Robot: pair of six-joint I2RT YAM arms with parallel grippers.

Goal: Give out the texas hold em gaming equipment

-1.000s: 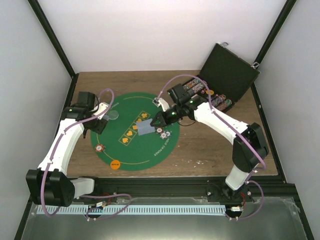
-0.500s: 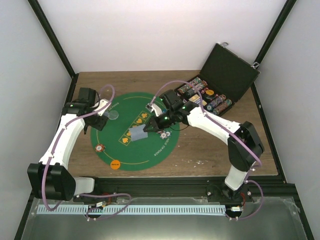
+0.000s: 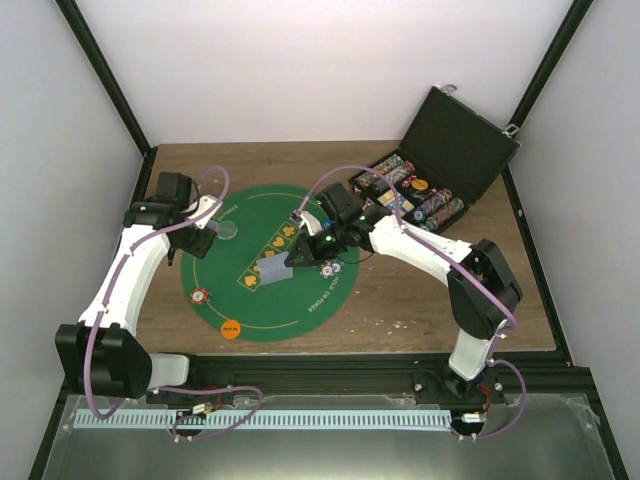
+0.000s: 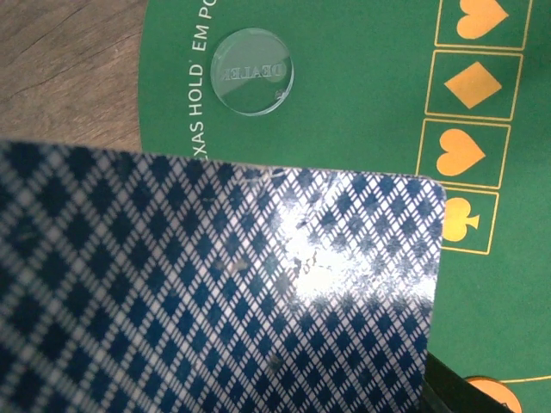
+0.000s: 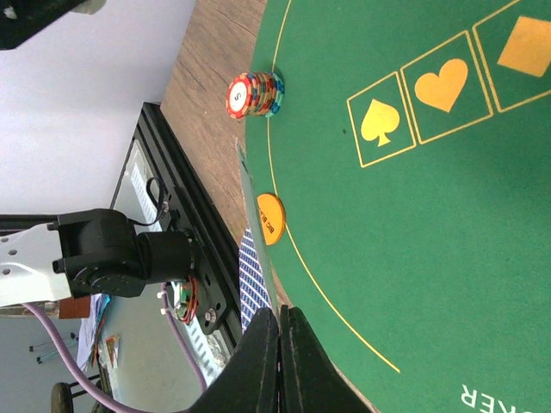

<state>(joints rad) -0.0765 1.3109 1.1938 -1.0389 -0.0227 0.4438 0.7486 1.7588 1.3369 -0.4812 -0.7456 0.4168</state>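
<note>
My right gripper [image 3: 298, 256] is shut on a grey-blue-backed playing card [image 3: 272, 270] and holds it above the middle of the green mat [image 3: 262, 312]. In the right wrist view the closed gripper [image 5: 280, 320] pinches that card [image 5: 252, 277] edge-on. My left gripper [image 3: 203, 243] is at the mat's left rim. A blue diamond-backed card [image 4: 224, 292] fills its wrist view and hides the jaws. A clear dealer disc [image 4: 252, 71] lies just beyond. A striped chip stack [image 3: 203, 296] and an orange disc [image 3: 231, 327] sit at the mat's near-left edge. Chip stacks [image 3: 328, 266] lie under the right wrist.
The black hinged case [image 3: 458, 135] stands open at the back right, with rows of chips [image 3: 412, 190] in its tray. The mat has printed orange suit boxes [image 4: 472, 86]. A black rail [image 3: 330, 372] runs along the table's near edge.
My right gripper has moved left across the mat with its card. The left gripper shifted slightly toward the back left, then held still.
</note>
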